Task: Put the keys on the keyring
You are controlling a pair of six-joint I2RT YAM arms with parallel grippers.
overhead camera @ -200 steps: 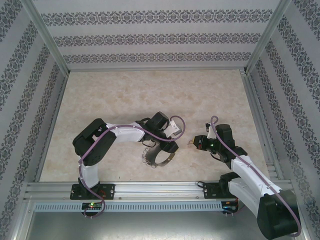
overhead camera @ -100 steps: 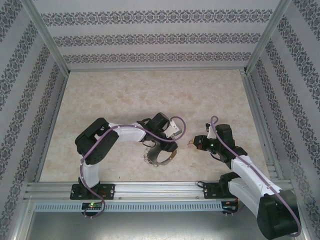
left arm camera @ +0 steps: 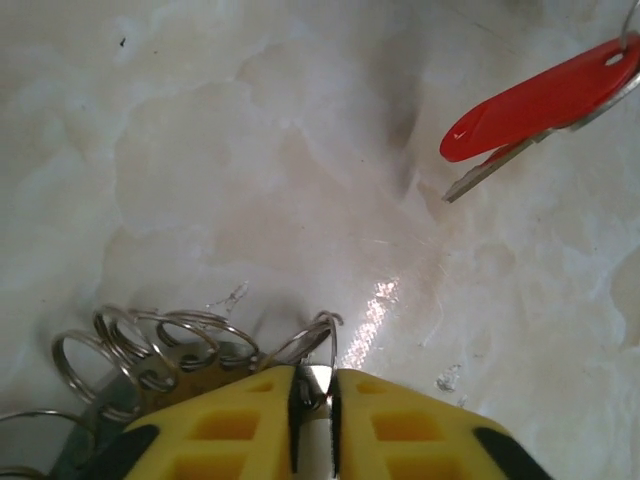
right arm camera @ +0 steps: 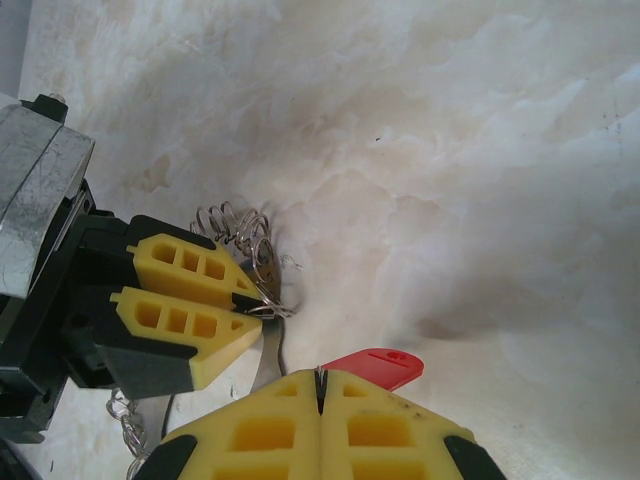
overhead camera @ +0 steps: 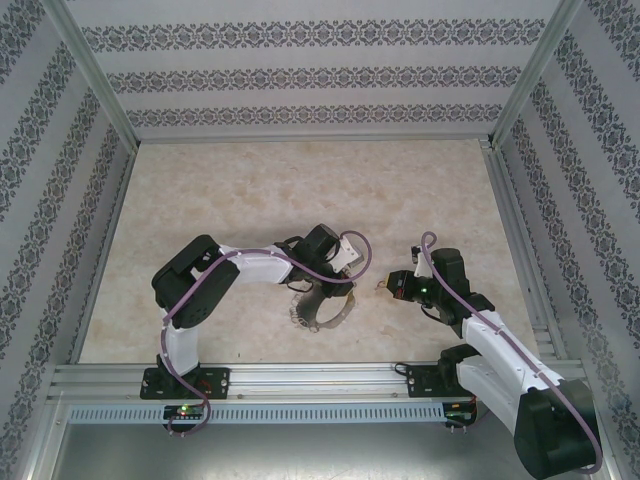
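The keyring point(overhead camera: 316, 314), a grey metal hoop edged with wire loops point(left arm camera: 150, 345), lies on the marble table just in front of the left arm. My left gripper point(left arm camera: 313, 372) is shut on one wire loop at the ring's edge; the right wrist view shows the same grip, with the left gripper point(right arm camera: 245, 298) beside the loops point(right arm camera: 243, 232). My right gripper point(right arm camera: 320, 376) is shut on the key point(right arm camera: 382, 366), whose red head sticks out to the right of its pads. In the left wrist view the key point(left arm camera: 545, 100) hangs at the upper right, a short way from the ring. From above, the right gripper point(overhead camera: 384, 286) faces the left gripper point(overhead camera: 335, 296).
The marble tabletop point(overhead camera: 300, 190) stretches open behind both arms. Patterned walls and aluminium frame rails point(overhead camera: 300, 375) enclose it on all sides.
My left gripper's jaws have closed onto a wire loop of the keyring, and the ring has shifted slightly. The right arm and the key have stayed still.
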